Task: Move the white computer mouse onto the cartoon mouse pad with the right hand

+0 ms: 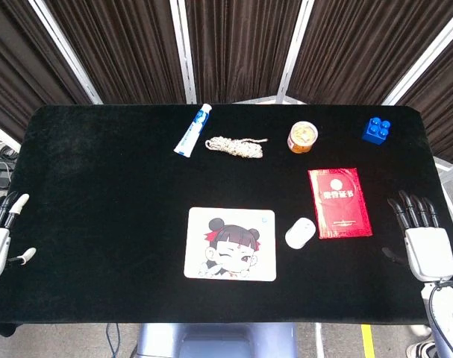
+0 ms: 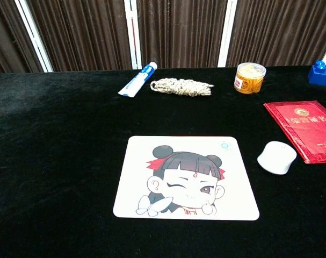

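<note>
Nearest the camera, the cartoon mouse pad is seen lying flat on the black table, with nothing on it. Just to the right of the pad, not touching it, the white computer mouse is found, next to a red booklet. No part of the job is done yet. Far to the right of the pad, the right hand is held with fingers apart and nothing in it. Far to the pad's left, the left hand is empty too. The mouse must be picked up and moved over.
</note>
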